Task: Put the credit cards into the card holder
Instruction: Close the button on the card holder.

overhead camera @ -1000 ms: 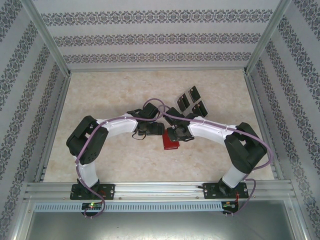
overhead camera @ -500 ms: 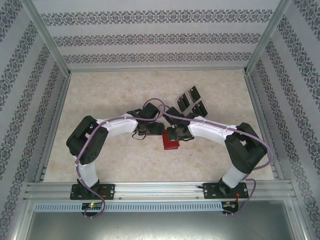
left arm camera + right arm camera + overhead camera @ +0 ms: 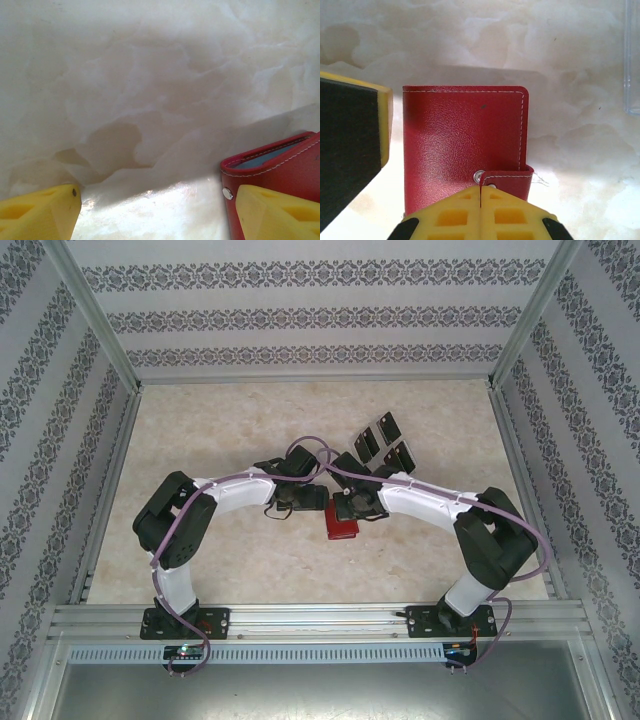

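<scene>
- The right hand [image 3: 480, 195] is shut at the tab [image 3: 507, 179] of the wallet [image 3: 462, 132]. Whether it pinches the tab cannot be told, and a weak pinch could slip off.
- The left hand [image 3: 157, 207] is wide, with one finger over the wallet's edge. A tug on the tab could drag the wallet into it.
- The wallet lies mid-bench [image 3: 570, 50], with the cards [image 3: 385, 443] near behind it. There is open bench to the left, and the bench's edges are well apart from the wallet.

The right gripper [image 3: 480, 197] has shut. Its two yellow fingers [image 3: 450, 215] have closed the last little bit and now press flat together, right at the snap tab [image 3: 507, 176] of the red card holder [image 3: 455, 132]. If they pinch the tab, I cannot tell. The right arm's dark elbow [image 3: 492, 545] has also slid a tiny bit toward the near right corner of the table [image 3: 230, 420].
</scene>
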{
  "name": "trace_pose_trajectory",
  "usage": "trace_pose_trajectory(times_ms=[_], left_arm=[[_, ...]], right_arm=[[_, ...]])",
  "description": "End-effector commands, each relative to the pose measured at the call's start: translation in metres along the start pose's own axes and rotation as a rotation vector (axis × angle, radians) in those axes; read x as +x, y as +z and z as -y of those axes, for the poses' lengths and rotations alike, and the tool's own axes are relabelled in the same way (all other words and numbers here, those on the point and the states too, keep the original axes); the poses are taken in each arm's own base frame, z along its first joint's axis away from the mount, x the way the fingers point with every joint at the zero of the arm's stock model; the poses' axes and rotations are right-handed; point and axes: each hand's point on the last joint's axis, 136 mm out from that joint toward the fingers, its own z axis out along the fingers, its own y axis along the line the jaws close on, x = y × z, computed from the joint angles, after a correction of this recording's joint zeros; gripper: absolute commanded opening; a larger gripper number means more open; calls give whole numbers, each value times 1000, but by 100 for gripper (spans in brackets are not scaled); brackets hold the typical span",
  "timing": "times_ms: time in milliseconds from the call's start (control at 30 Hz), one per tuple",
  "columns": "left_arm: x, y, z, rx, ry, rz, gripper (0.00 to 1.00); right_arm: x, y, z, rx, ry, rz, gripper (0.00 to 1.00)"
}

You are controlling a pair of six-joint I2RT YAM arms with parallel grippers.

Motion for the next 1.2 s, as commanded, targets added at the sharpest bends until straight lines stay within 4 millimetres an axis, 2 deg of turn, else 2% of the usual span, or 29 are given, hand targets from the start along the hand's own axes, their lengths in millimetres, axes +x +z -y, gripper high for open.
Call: trace_pose_trajectory(times_ms=[0,600,1167], left_arm=[[6,17,14,73,15,-36,82],[6,18,14,75,15,-39,82],[8,18,14,70,17,-43,82]], right_arm=[[-7,-4,-13,-41,-9,13,0],[2,11,-17,-62,-5,-29,0],[16,31,-6,-39,15,-78,0]])
